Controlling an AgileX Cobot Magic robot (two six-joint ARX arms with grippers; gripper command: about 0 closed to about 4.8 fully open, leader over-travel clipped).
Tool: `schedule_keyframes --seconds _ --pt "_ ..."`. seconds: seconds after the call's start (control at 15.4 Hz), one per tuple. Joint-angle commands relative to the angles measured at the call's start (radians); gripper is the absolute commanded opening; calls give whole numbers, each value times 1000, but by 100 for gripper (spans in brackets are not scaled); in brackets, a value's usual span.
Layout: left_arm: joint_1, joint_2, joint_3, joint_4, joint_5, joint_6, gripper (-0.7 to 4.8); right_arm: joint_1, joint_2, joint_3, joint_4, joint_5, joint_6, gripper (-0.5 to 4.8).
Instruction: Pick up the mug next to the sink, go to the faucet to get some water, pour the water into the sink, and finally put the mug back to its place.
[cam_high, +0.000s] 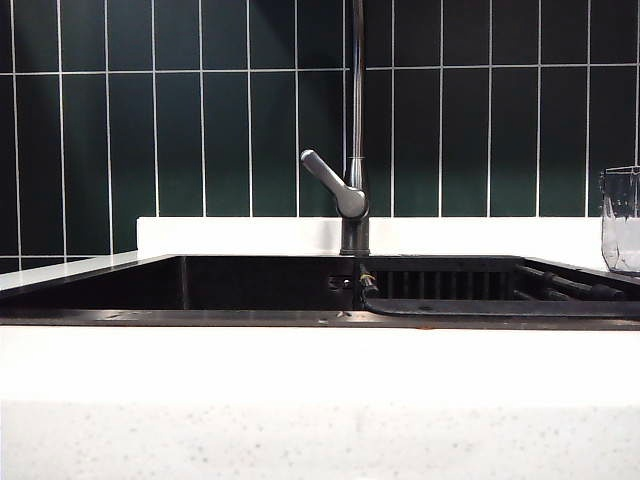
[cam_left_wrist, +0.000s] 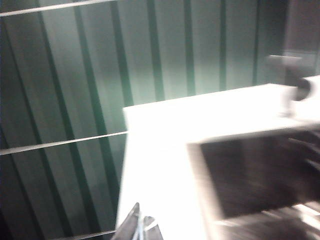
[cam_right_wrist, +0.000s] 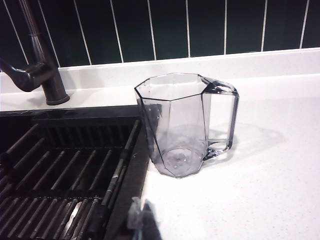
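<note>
The clear faceted mug (cam_right_wrist: 182, 125) stands upright and empty on the white counter, just beside the sink's rim; in the exterior view the mug (cam_high: 620, 220) shows at the far right edge. The faucet (cam_high: 354, 150) rises behind the black sink (cam_high: 250, 285), its grey lever angled up-left. My right gripper (cam_right_wrist: 142, 201) is shut and holds nothing, hovering short of the mug over the sink's rim. My left gripper (cam_left_wrist: 142, 212) is shut and empty above the counter by the sink's (cam_left_wrist: 250, 175) other side; this view is blurred. Neither gripper appears in the exterior view.
A ribbed dark rack (cam_right_wrist: 65, 170) lies inside the sink beside the mug. Dark green tiles (cam_high: 200, 120) back the white counter (cam_high: 320, 400). The faucet base (cam_right_wrist: 55, 95) stands on the counter ledge behind the rack.
</note>
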Motion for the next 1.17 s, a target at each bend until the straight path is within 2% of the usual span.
schedule_keyframes --seconds 0.07,0.13,0.26,0.33,1.17 --pt "133 0 1 -40 122 -14 -4 0 1 -6 10 -2 -2 -5" --pt "155 0 1 -45 120 -39 -4 0 1 -6 10 -2 -2 -5" --pt "163 0 1 -46 118 -197 -4 0 1 -6 10 -2 -2 -5" --pt "163 0 1 -46 113 -212 -4 0 1 -6 10 -3 -2 -5" --pt "164 0 1 -52 112 -209 -4 3 1 -6 10 -2 -2 -5"
